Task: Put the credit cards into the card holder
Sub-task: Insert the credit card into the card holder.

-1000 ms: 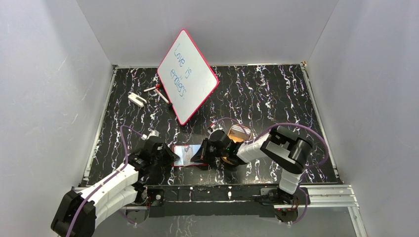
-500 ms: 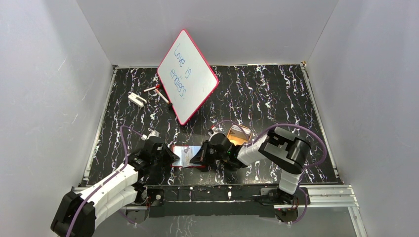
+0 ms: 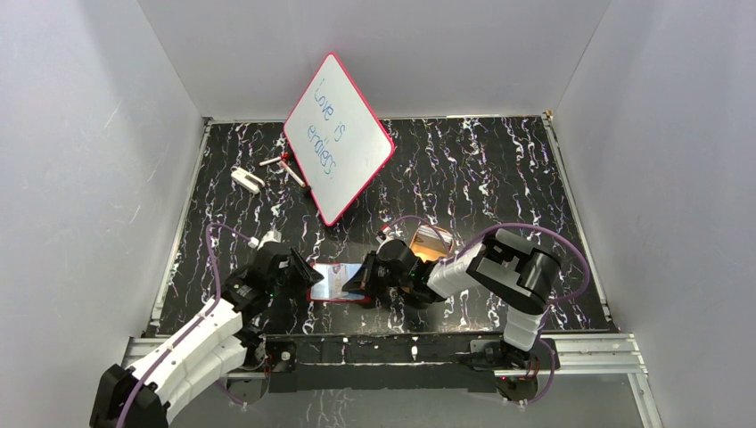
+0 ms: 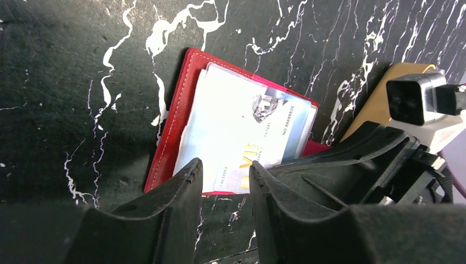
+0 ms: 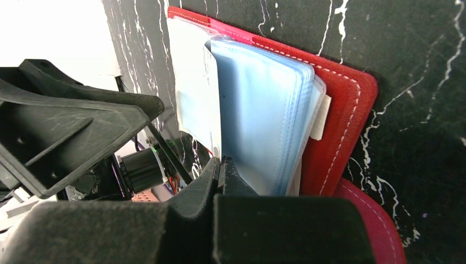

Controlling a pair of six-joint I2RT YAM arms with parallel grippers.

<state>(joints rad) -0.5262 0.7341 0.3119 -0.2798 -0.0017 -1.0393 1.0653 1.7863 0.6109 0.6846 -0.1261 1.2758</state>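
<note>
The card holder (image 3: pixel 337 282) lies open near the front edge, a red wallet (image 4: pixel 175 118) with bluish clear sleeves (image 5: pixel 261 110). A pale credit card (image 4: pixel 242 129) with faint print lies on its open face, partly tucked among the sleeves. My left gripper (image 4: pixel 224 166) is open just short of the card's near edge, with nothing between its fingers. My right gripper (image 5: pixel 220 162) is shut, pinching the near edge of a thin clear sleeve at the holder's right side. In the top view the left gripper (image 3: pixel 301 278) and right gripper (image 3: pixel 364 278) flank the holder.
An orange-tan rectangular box (image 3: pixel 433 242) sits just behind the right gripper. A red-framed whiteboard (image 3: pixel 339 138) stands tilted at the back, with markers (image 3: pixel 285 166) and a small white object (image 3: pixel 247 179) to its left. Grey walls enclose the table.
My left gripper has opened, let go of the card and risen a little. The card stays in the holder. The right gripper has held still.
</note>
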